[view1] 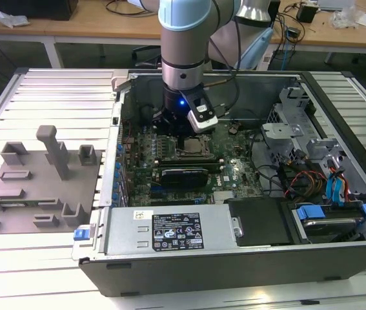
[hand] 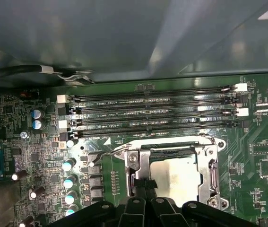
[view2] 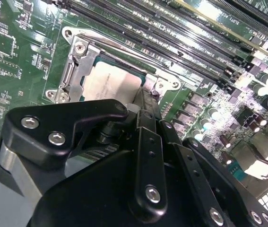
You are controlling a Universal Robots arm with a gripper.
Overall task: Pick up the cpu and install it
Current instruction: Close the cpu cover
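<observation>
Exterior view: the arm (view1: 183, 39) is standing near vertical, its wrist reaching straight down into the open computer case (view1: 247, 258). The gripper (view1: 176, 128) is hanging low over the motherboard (view1: 234, 171). The cpu (view1: 192, 148) is lying just beside it, at about 5 o'clock from the gripper. The grey tray (view1: 40, 187) is sitting outside the case, well apart, at 9 o'clock from it.

Both wrist views: the cpu (view2: 110, 82) (hand: 178, 177) is lying flat inside the metal socket frame (view2: 72, 71), silvery top facing up. The gripper (view2: 145, 101) (hand: 143, 185) is pointing down at the edge of the chip, beside the frame. The jaws are sitting drawn together, with nothing showing between them. I cannot tell whether the tips are touching the chip. The memory slots (hand: 152, 111) are running alongside the socket, on the side away from the gripper.
</observation>
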